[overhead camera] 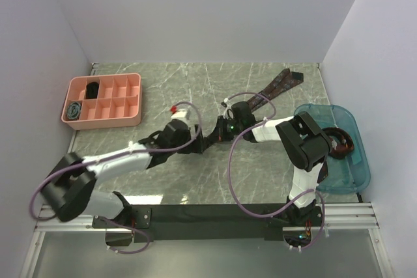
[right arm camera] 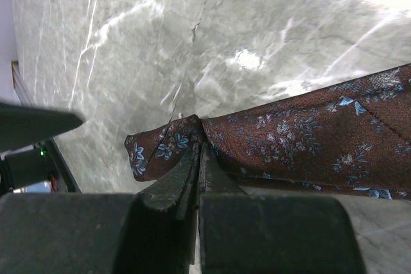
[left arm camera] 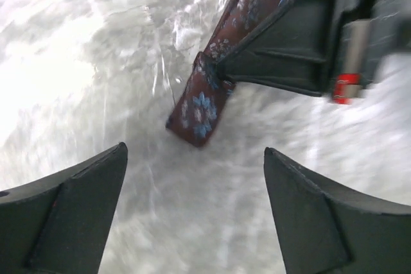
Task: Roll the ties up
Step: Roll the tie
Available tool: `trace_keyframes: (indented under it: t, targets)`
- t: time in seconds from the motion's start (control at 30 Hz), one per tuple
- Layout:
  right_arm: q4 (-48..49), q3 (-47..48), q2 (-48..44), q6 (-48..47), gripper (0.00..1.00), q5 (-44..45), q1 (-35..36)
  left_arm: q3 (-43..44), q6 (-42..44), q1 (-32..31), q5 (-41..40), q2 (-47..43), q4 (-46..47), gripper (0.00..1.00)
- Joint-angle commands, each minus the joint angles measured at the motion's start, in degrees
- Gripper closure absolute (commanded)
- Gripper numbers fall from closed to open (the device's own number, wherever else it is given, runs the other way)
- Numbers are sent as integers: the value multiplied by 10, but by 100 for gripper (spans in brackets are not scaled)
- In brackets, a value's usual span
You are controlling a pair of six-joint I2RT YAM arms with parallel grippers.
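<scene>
A dark maroon patterned tie lies stretched across the marble table from the back right toward the middle. Its narrow end is folded over on itself. My right gripper is shut on the tie at that fold, as the left wrist view also shows. My left gripper stands wide open just short of the tie's tip, touching nothing. In the top view both grippers meet mid-table, the left gripper beside the right gripper.
A pink divided tray at the back left holds a black coil and a grey-blue coil. A blue bin at the right holds another dark tie. Purple cables loop over both arms.
</scene>
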Motion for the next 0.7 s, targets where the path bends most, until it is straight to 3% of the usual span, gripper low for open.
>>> trace_keyframes:
  t: [0.0,0.07,0.2,0.47,0.67]
  targets:
    - [-56,-17,10,-10,100,91,-10,-63,-210,0,-44,-81,55,5]
    - [-57,-17,11,-6,100,93,-10,-88,-267,-1,-41,-95,84,4]
    - [-57,-20,14,-2,100,93,-12,-126,-352,0,-41,-79,146,12]
    - [-47,-29,10,2,100,86,-15,-159,-414,-1,-73,-14,262,18]
    - [-44,-30,12,4,100,81,-16,-144,-416,0,-79,50,296,28]
